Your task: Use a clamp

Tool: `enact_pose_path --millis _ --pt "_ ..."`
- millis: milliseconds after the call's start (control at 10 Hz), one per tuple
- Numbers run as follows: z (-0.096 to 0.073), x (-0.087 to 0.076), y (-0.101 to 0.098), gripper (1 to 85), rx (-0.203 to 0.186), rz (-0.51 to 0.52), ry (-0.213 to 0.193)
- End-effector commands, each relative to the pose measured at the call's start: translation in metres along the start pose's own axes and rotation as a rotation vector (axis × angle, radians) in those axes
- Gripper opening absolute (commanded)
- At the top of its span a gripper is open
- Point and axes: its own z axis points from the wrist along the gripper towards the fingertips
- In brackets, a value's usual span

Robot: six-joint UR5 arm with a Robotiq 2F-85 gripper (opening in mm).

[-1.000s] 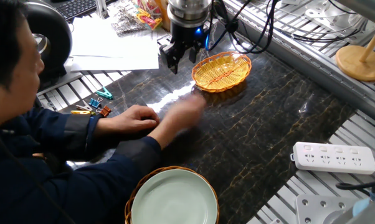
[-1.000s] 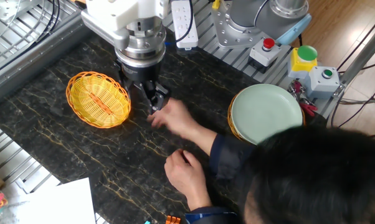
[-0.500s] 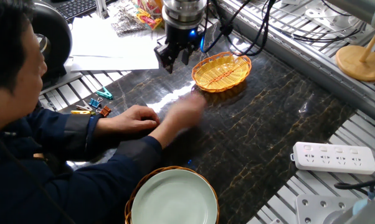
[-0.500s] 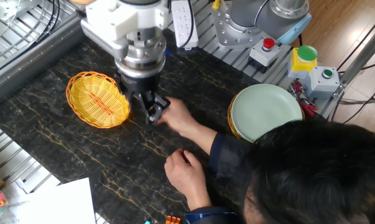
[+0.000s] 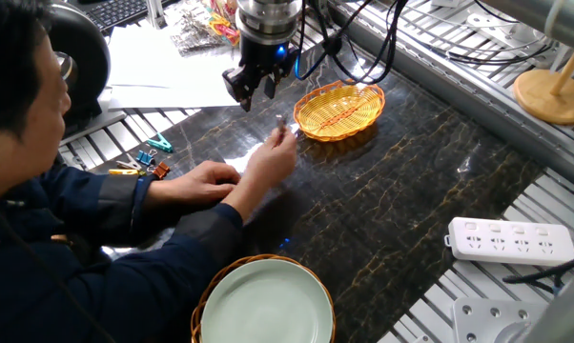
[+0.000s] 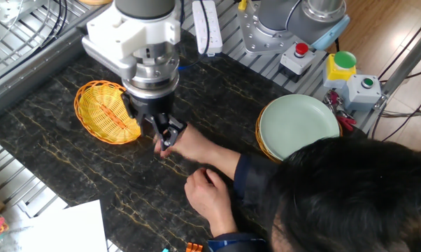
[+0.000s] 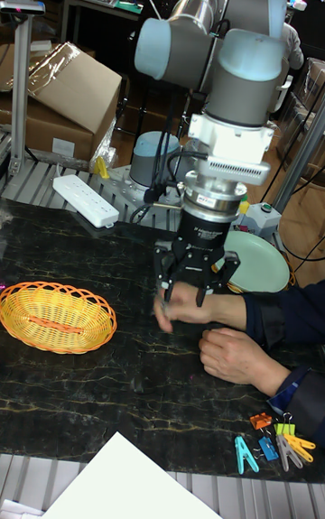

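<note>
Table: dark marble top [image 5: 411, 181] with gold veins, metal rails around it.
Basket: yellow wicker basket [image 5: 339, 110], empty, with an orange strip woven into its bottom.
Plate: pale green plate [image 6: 299, 126] on a wicker tray.
Gripper: gripper [image 5: 245, 88] fingers spread apart, holding nothing.
Clamp: small clamp [image 5: 281, 124] pinched in the person's hand [image 5: 271, 162], just below the gripper.

A small clamp [image 5: 281, 123], metallic-looking and too small to make out in detail, is pinched in the person's raised fingertips above the dark marble table, just beside the yellow wicker basket.

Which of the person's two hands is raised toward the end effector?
The far hand, lifted beneath the end effector pinching something small; the other hand rests curled on the table.
</note>
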Motion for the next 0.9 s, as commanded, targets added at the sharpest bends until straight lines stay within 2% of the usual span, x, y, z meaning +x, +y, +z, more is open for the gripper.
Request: enact_pose_path --millis 0,100,300,600,800 --pt "0.0078 -0.0012 -0.0161 47.3 -0.019 -0.100 0.002" --pt "0.0073 0.0017 -0.0201 47.3 -0.015 -0.112 0.010" --pt "0.0073 -0.0005 -0.0152 47.3 -0.030 -0.085 0.006" --pt "0.0077 -0.0025 -0.0152 47.0 -0.030 -0.076 -0.003" --pt "0.0068 -0.0034 -0.0173 40.0 -0.016 -0.055 0.002"
